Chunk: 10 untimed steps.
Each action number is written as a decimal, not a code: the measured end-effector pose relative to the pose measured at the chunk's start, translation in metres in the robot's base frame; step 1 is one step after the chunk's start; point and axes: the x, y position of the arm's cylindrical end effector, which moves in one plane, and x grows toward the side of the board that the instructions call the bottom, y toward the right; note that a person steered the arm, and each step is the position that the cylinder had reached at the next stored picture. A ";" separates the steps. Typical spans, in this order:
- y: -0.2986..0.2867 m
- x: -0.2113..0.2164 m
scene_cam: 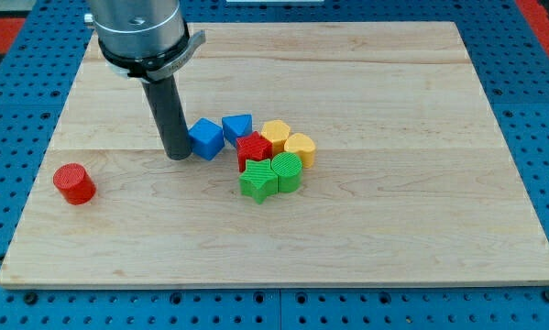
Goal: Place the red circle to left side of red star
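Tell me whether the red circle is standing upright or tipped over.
Upright: the red circle rests on its flat base with its round top facing up, alone near the board's left edge, apart from my tip.

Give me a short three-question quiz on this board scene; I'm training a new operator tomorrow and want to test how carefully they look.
1. True or false: my tip touches the red cylinder block.
2. Which block sits right beside my tip, on the view's right? A) blue cube-like block B) yellow heart-shaped block C) green star-shaped block
3. Fill in: the red star-shaped block sits inside the cluster, while the red cylinder block lies alone toward the view's ____ on the wooden board.

Key: 1 false; 2 A; 3 left.
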 end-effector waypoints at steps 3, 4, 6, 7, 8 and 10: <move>-0.102 0.127; -0.181 0.101; -0.087 0.055; -0.074 0.074; -0.042 0.061; 0.003 0.032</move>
